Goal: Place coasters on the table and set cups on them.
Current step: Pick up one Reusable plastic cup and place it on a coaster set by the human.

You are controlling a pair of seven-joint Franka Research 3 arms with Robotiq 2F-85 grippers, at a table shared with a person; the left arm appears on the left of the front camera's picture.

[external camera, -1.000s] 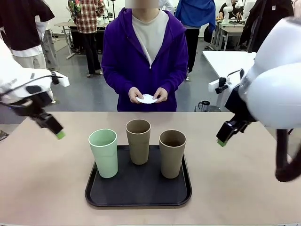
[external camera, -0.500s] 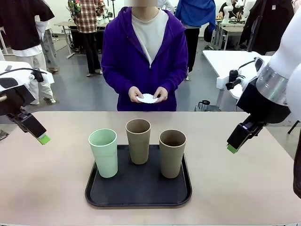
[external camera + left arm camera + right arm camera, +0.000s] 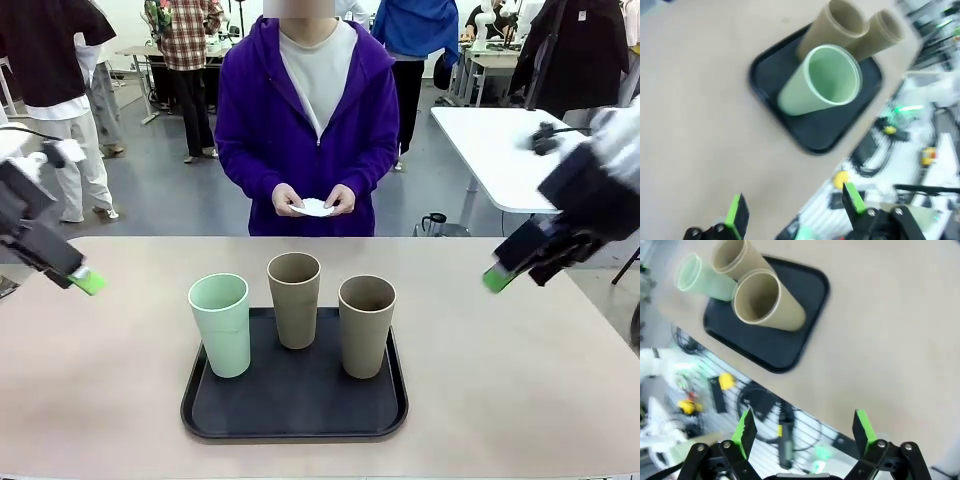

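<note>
Evidently, the left gripper (image 3: 795, 205) and right gripper (image 3: 805, 430) are held wide open and empty above the table (image 3: 500, 380). The cups (image 3: 295, 300) are stood on the near tray (image 3: 295, 418). The coasters (image 3: 314, 209) are grasped in the person's hands (image 3: 343, 200), far side.

Busy workshop room, even bright indoor light. Grey floor (image 3: 170, 200) beyond beige surface (image 3: 100, 400). White table (image 3: 490, 150) at right rear, dark jug (image 3: 432, 223) low beside its leg. Desk (image 3: 135, 52) far back left, another desk (image 3: 490, 62) far back right. People standing well behind: plaid shirt (image 3: 185, 35), blue top (image 3: 415, 25), dark top with pale trousers (image 3: 55, 60). Wrist views: blurred cables, yellow items (image 3: 726, 381) below surface edge.
</note>
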